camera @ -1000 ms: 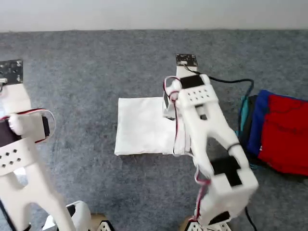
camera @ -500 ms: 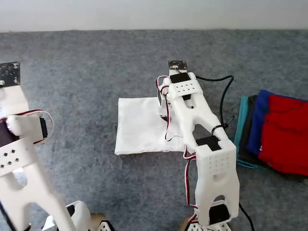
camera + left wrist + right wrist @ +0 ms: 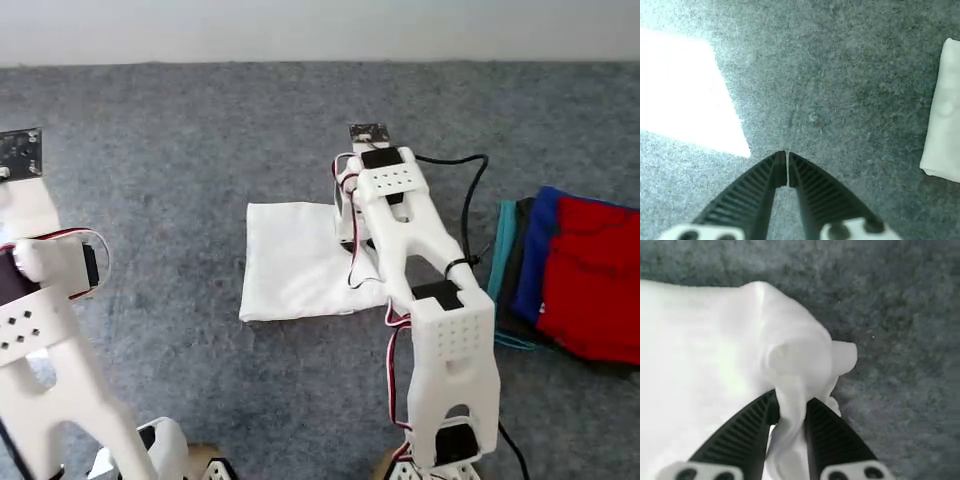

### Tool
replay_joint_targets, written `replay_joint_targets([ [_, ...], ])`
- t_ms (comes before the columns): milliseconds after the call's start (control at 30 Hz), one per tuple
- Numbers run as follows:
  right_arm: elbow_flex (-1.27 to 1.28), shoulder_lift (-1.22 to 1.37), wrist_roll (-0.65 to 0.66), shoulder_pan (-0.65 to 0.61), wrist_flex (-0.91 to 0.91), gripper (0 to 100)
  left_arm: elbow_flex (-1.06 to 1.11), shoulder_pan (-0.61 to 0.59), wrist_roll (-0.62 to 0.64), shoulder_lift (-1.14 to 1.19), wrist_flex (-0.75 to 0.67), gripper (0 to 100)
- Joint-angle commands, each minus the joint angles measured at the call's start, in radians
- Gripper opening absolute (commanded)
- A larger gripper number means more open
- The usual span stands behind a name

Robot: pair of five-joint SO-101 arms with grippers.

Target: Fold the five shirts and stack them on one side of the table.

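The right gripper [image 3: 791,405] has its two black ribbed fingers [image 3: 747,432] closed almost together on a fold of the white shirt [image 3: 715,340], with only the pinched cloth between them. Just beyond the fingertips the fabric is gathered into a raised, rumpled hump, while the rest of the shirt lies flat to one side. In the high view the grip sits at the shirt's right edge, near its far corner, under the right arm [image 3: 420,260], which stretches from the near edge of the table out over that side of the cloth. A black cable [image 3: 470,200] loops off the arm's wrist.

The white shirt [image 3: 295,260] lies as a folded rectangle near the middle of the grey table [image 3: 200,130]. To its right, apart from it across a strip of bare grey surface, is a stack of folded shirts [image 3: 560,280] at the table's right edge: a red shirt [image 3: 595,270] on top, a blue shirt [image 3: 545,240] under it, and dark and teal layers showing along the left side.

The left gripper [image 3: 787,157] has its fingers pressed tip to tip and grips nothing. It is poised above bare grey surface, with the white shirt [image 3: 945,115] well off to one side. The left arm [image 3: 40,330] stands at the table's left edge
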Motion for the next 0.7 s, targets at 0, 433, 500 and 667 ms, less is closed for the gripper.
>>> replay_joint_targets([
  [0, -0.02, -0.111, 0.255, 0.068, 0.018, 1.0, -0.004, -0.005, -0.006, -0.025, -0.009, 2],
  [433, -0.018, -0.14, 1.448, 0.177, -0.248, 1.0, -0.004, 0.0, -0.006, -0.025, -0.011, 2],
  [500, -0.018, -0.137, 1.456, 0.16, -0.292, 1.0, -0.004, 0.0, -0.006, -0.025, -0.011, 2],
  [667, -0.025, -0.166, 1.418, 0.166, -0.355, 6.7, -0.004, -0.002, -0.011, -0.025, -0.006, 2],
])
